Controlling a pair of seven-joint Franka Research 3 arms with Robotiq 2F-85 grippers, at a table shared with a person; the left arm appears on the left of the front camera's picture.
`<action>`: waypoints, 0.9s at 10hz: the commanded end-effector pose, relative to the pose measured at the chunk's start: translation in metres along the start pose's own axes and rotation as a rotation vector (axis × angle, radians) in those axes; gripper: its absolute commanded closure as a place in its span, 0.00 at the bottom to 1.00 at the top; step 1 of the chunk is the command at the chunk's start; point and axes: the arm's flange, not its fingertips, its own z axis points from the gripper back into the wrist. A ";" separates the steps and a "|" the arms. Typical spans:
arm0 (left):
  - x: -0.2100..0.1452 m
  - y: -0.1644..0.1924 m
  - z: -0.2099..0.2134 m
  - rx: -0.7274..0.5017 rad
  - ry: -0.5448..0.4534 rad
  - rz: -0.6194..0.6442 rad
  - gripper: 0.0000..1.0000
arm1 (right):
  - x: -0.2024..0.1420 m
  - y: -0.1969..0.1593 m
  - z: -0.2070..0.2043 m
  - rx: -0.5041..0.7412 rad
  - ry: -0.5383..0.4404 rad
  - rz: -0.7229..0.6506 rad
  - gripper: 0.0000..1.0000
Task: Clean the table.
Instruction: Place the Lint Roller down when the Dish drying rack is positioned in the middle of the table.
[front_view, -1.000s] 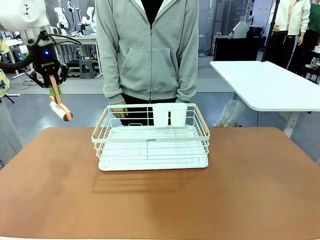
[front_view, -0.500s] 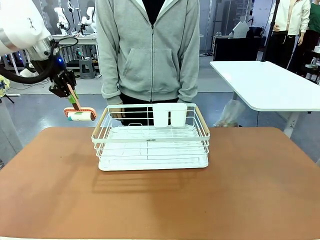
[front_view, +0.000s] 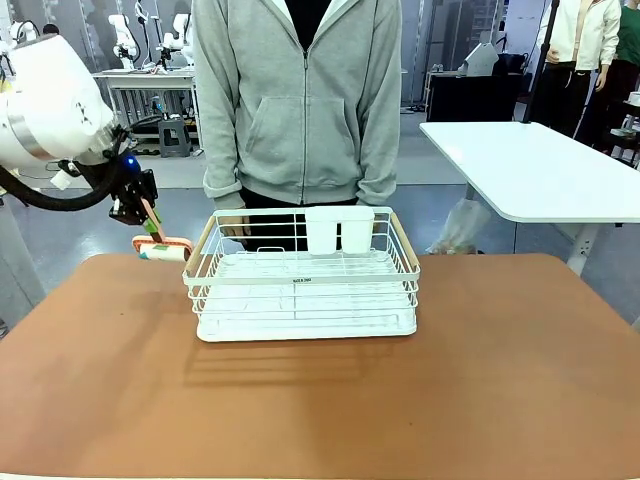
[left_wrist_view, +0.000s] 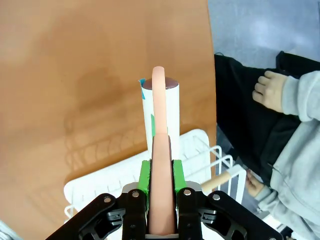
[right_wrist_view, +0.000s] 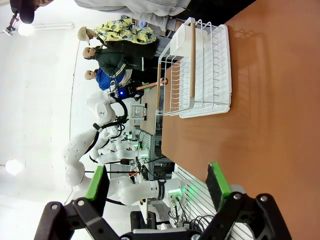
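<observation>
Table (front_view: 320, 400), reddish-brown top, spans near part of scene. White wire rack (front_view: 305, 290) stands on it toward far side, centre, two white cups (front_view: 339, 229) at its far rim. Left gripper (front_view: 133, 203) at far left, just left of rack, fingers clamped on salmon handle of lint roller (front_view: 162, 248), white roll hanging low over far-left table edge. Right gripper (right_wrist_view: 157, 187) fingers wide apart, nothing between. Person in grey hoodie (front_view: 297, 100) stands behind rack.

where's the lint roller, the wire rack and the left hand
lint roller (left_wrist_view: 161, 112): left wrist view, on its white roll.
wire rack (front_view: 300, 282): front view, on its front rim.
left hand (left_wrist_view: 161, 175): left wrist view, between its green pads, shut on the roller's handle.
</observation>
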 end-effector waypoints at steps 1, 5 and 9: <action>0.004 0.010 -0.013 -0.050 -0.037 0.009 0.79 | -0.001 0.003 0.000 0.013 -0.008 0.018 0.00; 0.016 0.023 -0.034 -0.048 -0.014 0.068 0.79 | -0.001 0.003 0.000 0.013 -0.008 0.018 0.00; 0.021 0.035 -0.050 -0.054 -0.010 0.077 0.79 | -0.001 0.003 0.000 0.013 -0.008 0.018 0.00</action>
